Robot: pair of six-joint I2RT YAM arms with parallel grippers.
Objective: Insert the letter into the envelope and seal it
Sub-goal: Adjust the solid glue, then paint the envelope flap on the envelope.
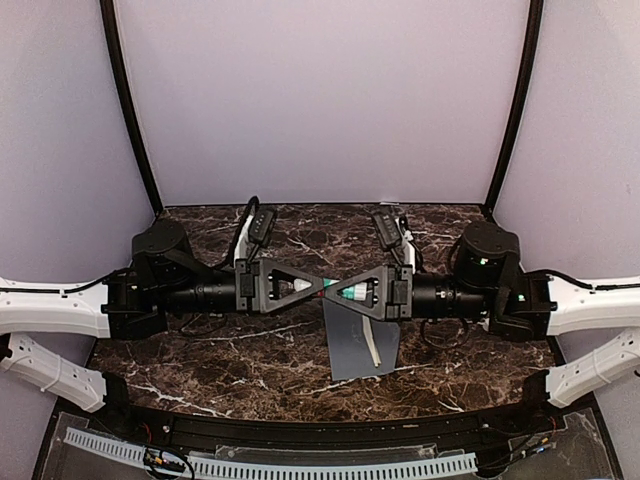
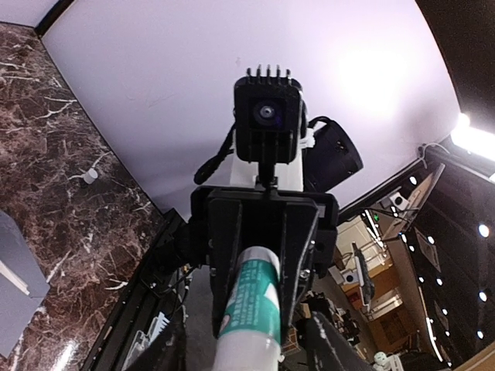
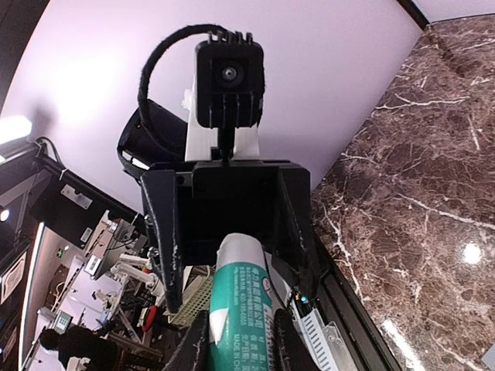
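Observation:
Both arms meet nose to nose above the middle of the table, with a green and white glue stick (image 1: 350,292) lying between them. My right gripper (image 1: 338,291) is shut on the stick's green body (image 3: 240,309), its fingers pressed against both sides. My left gripper (image 1: 321,285) stands open around the stick's white end (image 2: 247,344), with gaps beside it. The slate-grey envelope (image 1: 358,340) lies flat on the table under the right gripper; its edge (image 2: 14,286) also shows in the left wrist view. A thin pale strip (image 1: 373,352) lies on it. Whether that is the letter I cannot tell.
The dark marble table (image 1: 250,360) is walled by pale lilac panels at the back and sides. A black rail with a white slotted cable duct (image 1: 300,465) runs along the near edge, by the arm bases.

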